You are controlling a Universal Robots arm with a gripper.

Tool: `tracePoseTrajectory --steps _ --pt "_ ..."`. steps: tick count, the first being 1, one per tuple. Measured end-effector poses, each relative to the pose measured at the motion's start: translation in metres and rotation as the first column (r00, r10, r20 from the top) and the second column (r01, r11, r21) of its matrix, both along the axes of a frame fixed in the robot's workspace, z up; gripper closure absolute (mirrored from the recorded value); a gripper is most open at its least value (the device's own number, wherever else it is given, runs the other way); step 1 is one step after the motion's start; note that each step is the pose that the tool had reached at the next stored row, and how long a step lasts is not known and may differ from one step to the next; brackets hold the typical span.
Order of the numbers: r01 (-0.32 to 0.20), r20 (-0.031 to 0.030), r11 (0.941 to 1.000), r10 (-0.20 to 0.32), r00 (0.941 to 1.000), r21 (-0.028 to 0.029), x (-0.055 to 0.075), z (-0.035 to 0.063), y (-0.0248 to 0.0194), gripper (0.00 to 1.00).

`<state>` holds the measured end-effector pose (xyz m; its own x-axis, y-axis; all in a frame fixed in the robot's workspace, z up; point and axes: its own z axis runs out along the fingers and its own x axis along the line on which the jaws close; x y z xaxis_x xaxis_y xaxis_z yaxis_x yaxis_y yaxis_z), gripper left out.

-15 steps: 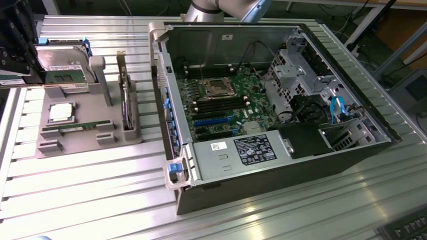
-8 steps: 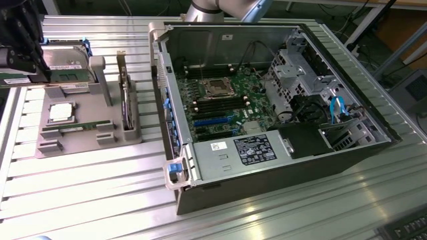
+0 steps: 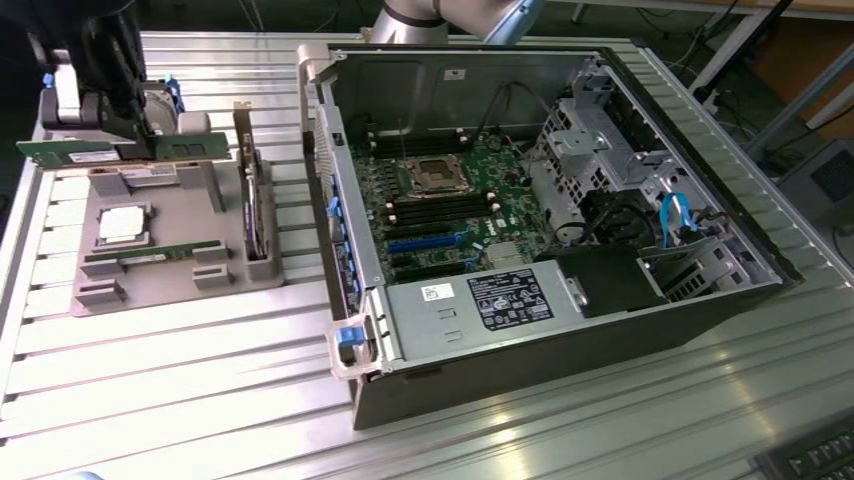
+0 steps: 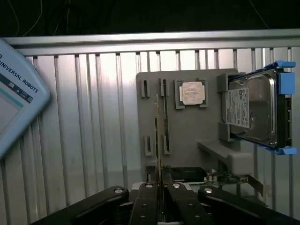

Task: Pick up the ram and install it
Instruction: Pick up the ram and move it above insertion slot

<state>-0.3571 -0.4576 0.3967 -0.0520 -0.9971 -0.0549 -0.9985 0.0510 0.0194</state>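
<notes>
table: ribbed bare metal, bright sheen
holder, nine o'clock from the case in the exterior view: matt grey plastic
case: dull sheet metal inside
hard drive: glossy metal, paper label, blue plastic rails
ram: matt green board
gripper: smooth black

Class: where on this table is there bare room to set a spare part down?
Bare table spreads between the gray parts tray and the exterior camera, beside the computer case; a strip runs along the case's near side. Crowded: at the tray, where the gripper holds the ram, and inside the case.
</notes>
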Motion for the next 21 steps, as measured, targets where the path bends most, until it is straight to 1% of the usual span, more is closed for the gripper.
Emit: tracePoseTrajectory --steps 5,6,8,9,13,15,17,21 --pt "0.0 -0.0005 1.0 0.0 1.0 -0.0013 0.017 0.0003 0.0002 0.86" --pt "0.0 -0.001 1.0 0.0 1.0 -0.0017 0.025 0.0005 0.0003 0.86" --pt "0.0 -0.0015 1.0 0.0 1.0 -0.0021 0.035 0.0006 0.0003 0.86" --pt "0.0 -0.002 1.0 0.0 1.0 -0.0026 0.042 0.0008 0.0002 0.86" --pt "0.0 -0.0024 1.0 0.0 1.0 -0.0033 0.054 0.001 0.0003 0.86" --pt "0.0 -0.0027 1.0 0.0 1.0 -0.0048 0.065 0.001 0.0004 0.86" --pt "0.0 -0.0029 1.0 0.0 1.0 -0.0058 0.073 0.001 0.0006 0.86" --pt "0.0 -0.0035 1.0 0.0 1.0 -0.0065 0.084 0.001 0.0009 0.86"
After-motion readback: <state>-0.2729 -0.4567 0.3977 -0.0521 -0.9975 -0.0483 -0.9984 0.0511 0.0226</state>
